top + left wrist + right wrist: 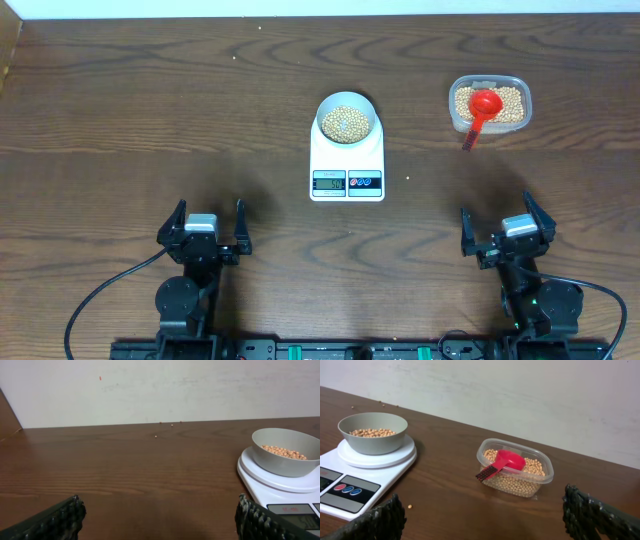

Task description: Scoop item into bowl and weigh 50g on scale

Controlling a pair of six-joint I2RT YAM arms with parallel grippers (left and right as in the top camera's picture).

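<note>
The grey bowl (346, 118) stands on the white scale (347, 163) at the table's middle and holds a layer of beige beans (346, 122). It also shows in the left wrist view (285, 451) and the right wrist view (372, 432). More beans fill a clear plastic container (489, 103) at the back right, with a red scoop (483, 107) resting in it, handle over the near rim. My left gripper (204, 229) and right gripper (508, 227) are both open and empty near the front edge, well apart from these things.
A single bean (409, 506) lies on the table near the scale's right front corner. A few stray beans (156, 436) lie far back by the wall. The table's left edge (10, 60) shows at the far left.
</note>
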